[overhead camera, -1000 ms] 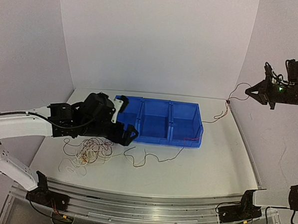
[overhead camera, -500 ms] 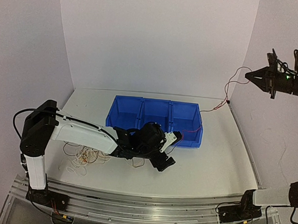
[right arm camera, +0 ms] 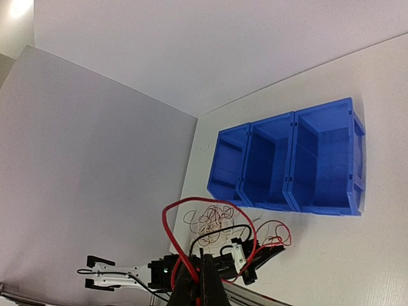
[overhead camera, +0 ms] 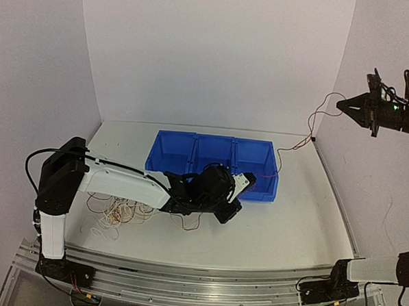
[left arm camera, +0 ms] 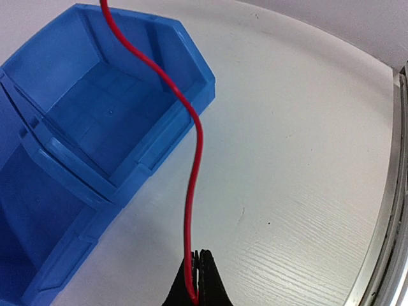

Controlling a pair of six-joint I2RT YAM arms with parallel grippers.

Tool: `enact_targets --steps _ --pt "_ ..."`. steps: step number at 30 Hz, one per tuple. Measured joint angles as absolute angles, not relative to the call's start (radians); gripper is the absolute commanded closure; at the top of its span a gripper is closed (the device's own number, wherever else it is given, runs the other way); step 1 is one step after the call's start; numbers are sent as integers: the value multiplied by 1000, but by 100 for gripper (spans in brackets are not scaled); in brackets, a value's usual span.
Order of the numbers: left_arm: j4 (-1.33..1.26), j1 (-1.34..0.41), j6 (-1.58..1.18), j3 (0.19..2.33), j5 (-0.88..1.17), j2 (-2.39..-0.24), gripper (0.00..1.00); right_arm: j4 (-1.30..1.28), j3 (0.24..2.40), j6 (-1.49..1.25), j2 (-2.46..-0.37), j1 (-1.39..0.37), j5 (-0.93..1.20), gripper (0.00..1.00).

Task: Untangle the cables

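A tangle of thin white, yellow and red cables (overhead camera: 119,207) lies on the table at the left. One red cable (overhead camera: 315,116) runs out of it, over the blue bin (overhead camera: 169,154), up to the right. My left gripper (overhead camera: 238,194) sits low in front of the bin's right compartment. In the left wrist view the left gripper (left arm camera: 199,254) is shut on the red cable (left arm camera: 190,191). My right gripper (overhead camera: 340,104) hangs high at the right. In its wrist view the right gripper (right arm camera: 200,253) is shut on the same red cable (right arm camera: 191,201), which loops above the tangle (right arm camera: 213,223).
The blue bin (right arm camera: 293,159) has three compartments and stands mid-table toward the back. White walls close in the back and both sides. A metal rail (overhead camera: 184,282) runs along the near edge, with the arm bases on it.
My left arm swung from the tangle at the left to the front of the bin's right end and its jaws closed on the red cable. The right gripper rose slightly, lifting the cable.
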State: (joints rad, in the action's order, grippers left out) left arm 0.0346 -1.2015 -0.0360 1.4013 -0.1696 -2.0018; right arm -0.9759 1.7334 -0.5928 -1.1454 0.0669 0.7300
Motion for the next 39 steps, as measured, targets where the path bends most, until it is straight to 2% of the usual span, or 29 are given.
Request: enact_targets --steps 4,9,13,17,21,31,39 --pt "85 -1201 -71 1459 -159 -1906 100 -959 1587 -564 -1090 67 699 100" --pt "72 -1201 -104 1673 -113 -1780 100 -942 1367 -526 -1023 41 644 100" --pt "-15 -1200 -128 1804 -39 -1703 100 -934 1286 -502 -1000 -56 624 100" --pt "-134 -1198 -156 1816 57 -1638 100 -920 1277 -474 -1034 -205 587 100" --pt "-134 -1199 -158 1893 58 -1663 100 -904 1283 -471 -1112 -265 549 100" --pt "-23 -1186 -163 1892 -102 -1755 100 -861 1375 -505 -1184 -276 472 100" --pt "66 -1098 -242 2049 -55 -2007 100 -818 1460 -542 -1337 -322 367 100"
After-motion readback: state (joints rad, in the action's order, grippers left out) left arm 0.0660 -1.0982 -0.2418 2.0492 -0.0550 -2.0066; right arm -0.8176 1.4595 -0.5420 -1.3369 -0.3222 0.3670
